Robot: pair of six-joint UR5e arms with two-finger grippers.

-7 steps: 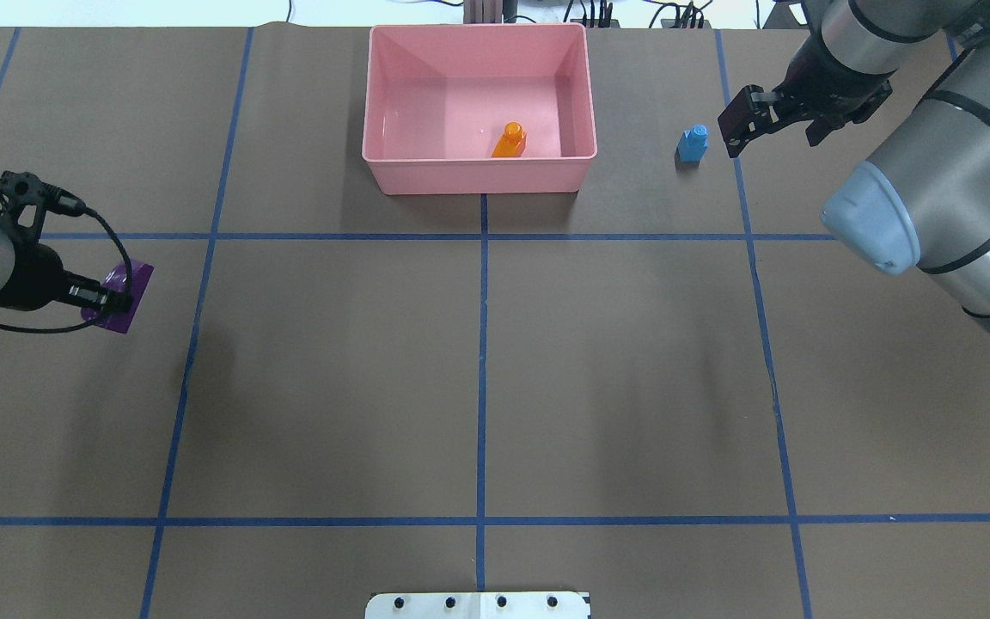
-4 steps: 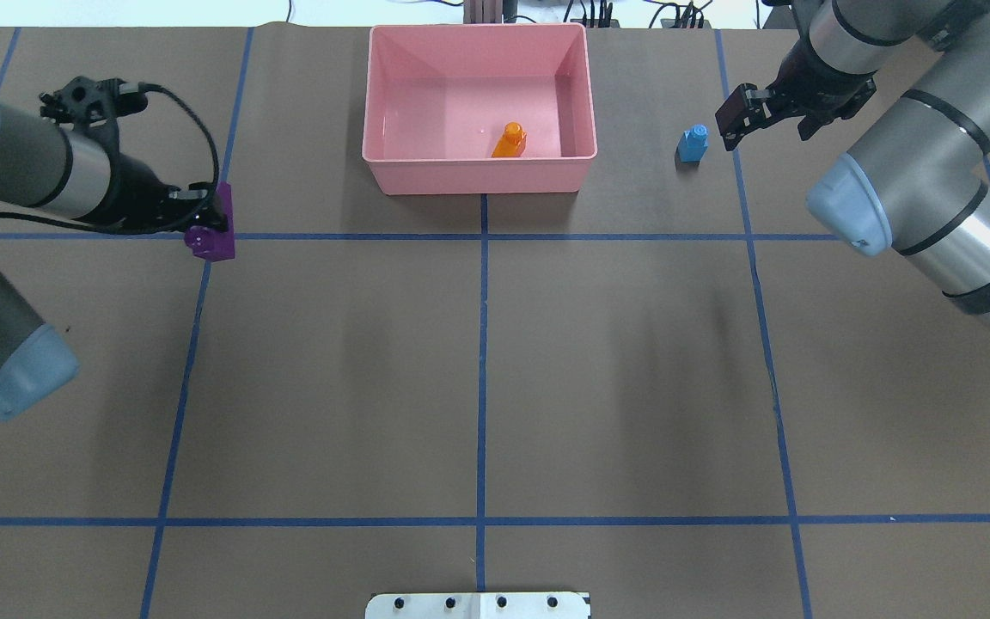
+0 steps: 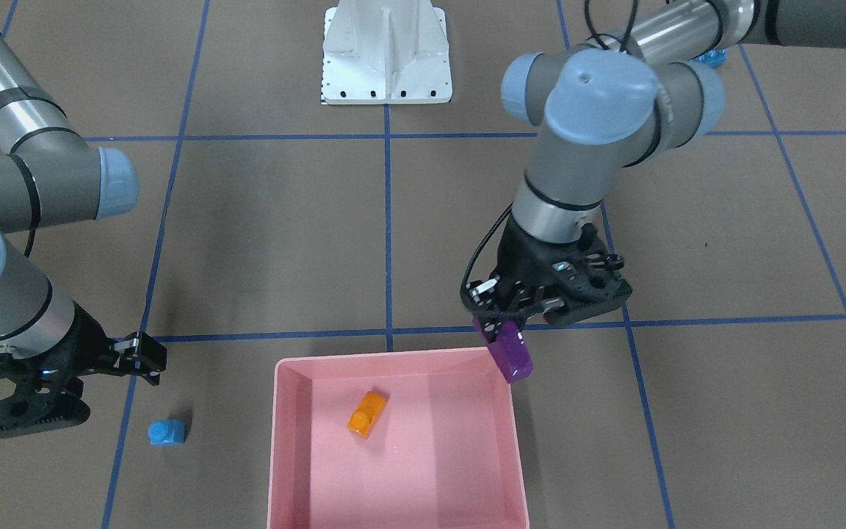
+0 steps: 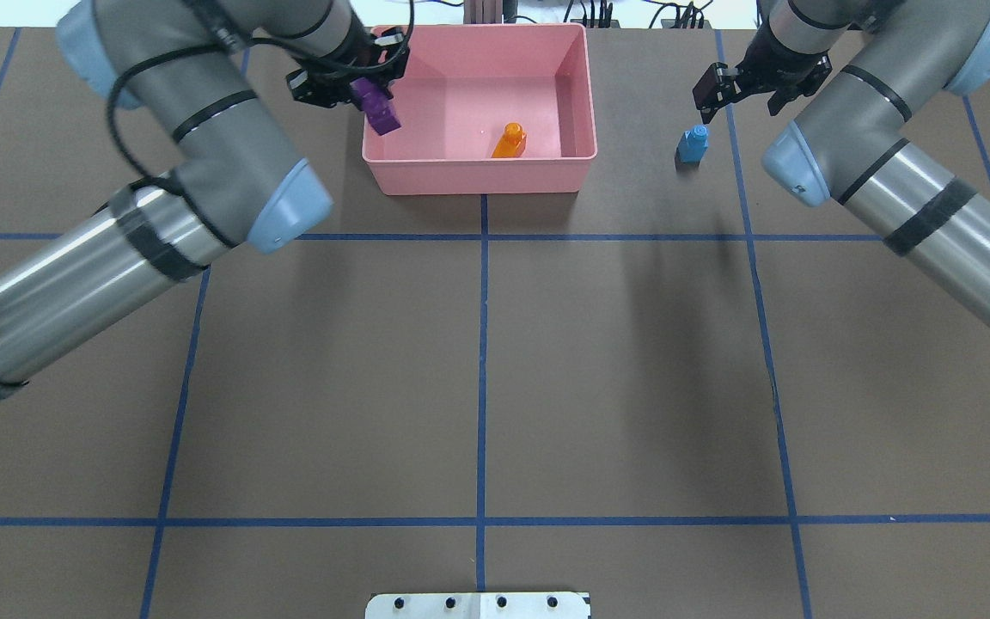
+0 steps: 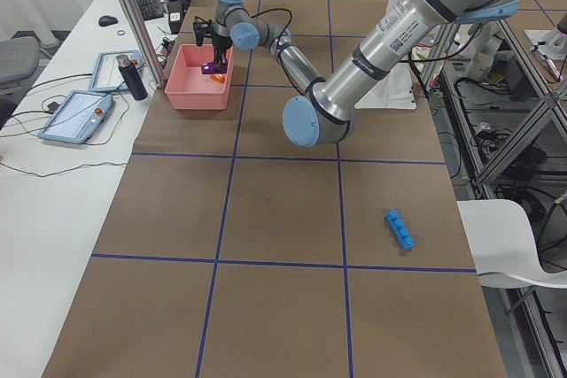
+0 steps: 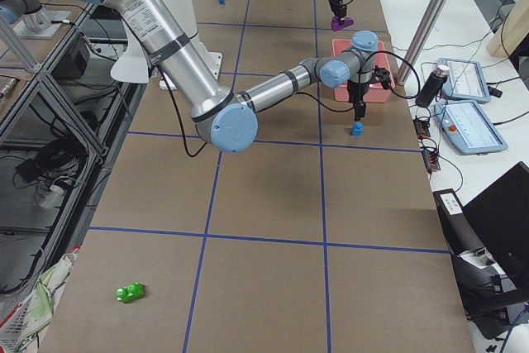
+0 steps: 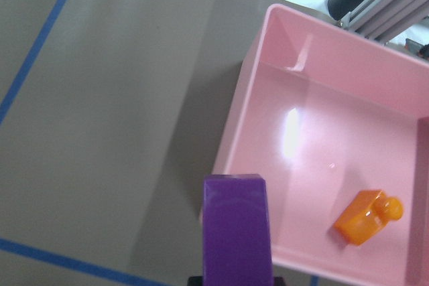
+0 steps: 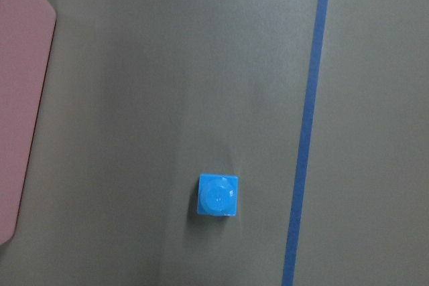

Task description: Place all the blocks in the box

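**1. ARM POSE**
- Left arm: reaches fwd across the table (image 4: 478, 387) to the box (image 4: 478, 179). Elbow raised, wrist pointing down w/ a slight tilt.
- Right arm: extended to the far right area of the table, wrist pointing down above the light-blue block (image 4: 693, 144).

**2. TASK ITEMS**
- Box: pink, rectangular, low walls. Pos.: far centre of table.
- Orange block (image 4: 510, 142): single stud, on the box floor, right of ctr in the overhead view.
- Purple block (image 3: 512, 356): long, glossy. It hangs end-down and tilted, clear of the table, over the box's left wall near the robot-side corner.
- Light-blue block: small, stud up, on the table to the right of the box, apart from it and just beside a blue tape line (image 4: 731, 172).
- Long blue block (image 5: 400, 229): four studs, flat on the table toward its left end, well apart from the box.
- Green block (image 6: 130, 293): on the table toward its right end, well apart from the box.

**3. GRIPPERS**
- Left gripper (image 3: 500, 327): jaws narrow, clamped on the upper end of the purple block. Lower end hangs free.
- Right gripper (image 4: 740, 99): jaws spread wide and unloaded, hovering above the light-blue block w/o contact. In the right wrist view the block sits below frame ctr.
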